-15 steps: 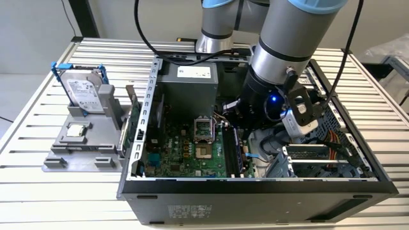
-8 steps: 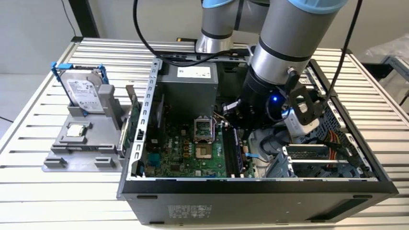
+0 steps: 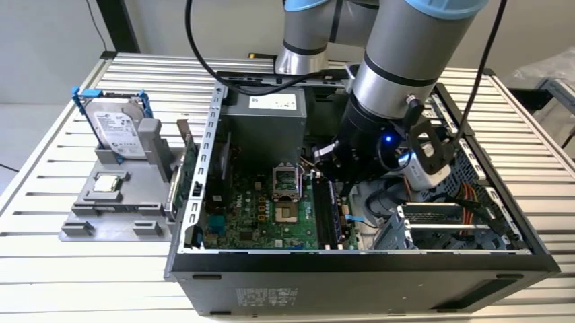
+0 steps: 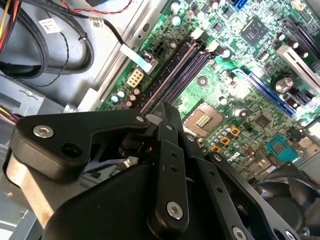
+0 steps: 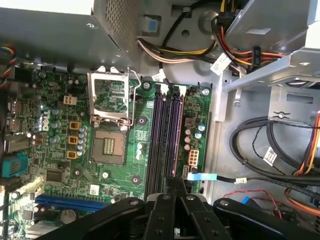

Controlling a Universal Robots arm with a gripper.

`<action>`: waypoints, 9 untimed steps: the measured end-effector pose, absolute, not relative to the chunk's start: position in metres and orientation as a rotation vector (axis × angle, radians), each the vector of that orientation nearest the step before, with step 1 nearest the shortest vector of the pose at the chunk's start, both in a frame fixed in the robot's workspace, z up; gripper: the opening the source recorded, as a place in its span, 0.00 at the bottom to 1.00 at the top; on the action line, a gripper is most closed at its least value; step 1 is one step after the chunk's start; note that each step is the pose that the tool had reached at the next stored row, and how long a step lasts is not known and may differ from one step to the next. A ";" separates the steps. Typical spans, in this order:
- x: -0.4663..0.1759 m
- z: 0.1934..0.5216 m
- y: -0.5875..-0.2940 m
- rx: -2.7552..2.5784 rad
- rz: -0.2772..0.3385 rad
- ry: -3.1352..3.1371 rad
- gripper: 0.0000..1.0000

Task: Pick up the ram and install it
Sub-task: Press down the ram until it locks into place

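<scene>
Hovering inside the open computer case (image 3: 359,259), the tool (image 5: 175,200) sits directly over the black memory slots (image 5: 165,135) — fingers drawn narrow, apparently shut on nothing, the ram (image 5: 176,184) standing in its slot below.

Even, bright light throughout — the tool (image 4: 165,165) looms soft-focused up close, with the motherboard (image 5: 120,125) crisp beyond it.

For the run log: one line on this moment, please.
gripper: inside open computer case | jaws: closed on nothing | position: over long black memory slots
</scene>
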State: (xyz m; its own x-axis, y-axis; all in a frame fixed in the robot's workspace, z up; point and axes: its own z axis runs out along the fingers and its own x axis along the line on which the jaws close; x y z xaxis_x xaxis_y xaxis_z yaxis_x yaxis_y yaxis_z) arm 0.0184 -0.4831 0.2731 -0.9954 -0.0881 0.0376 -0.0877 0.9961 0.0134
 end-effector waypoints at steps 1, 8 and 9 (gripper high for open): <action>0.018 0.273 -0.483 0.145 -0.018 -3.100 0.00; 0.018 0.273 -0.483 0.203 -0.017 -3.096 0.00; 0.018 0.273 -0.483 0.212 -0.017 -3.096 0.00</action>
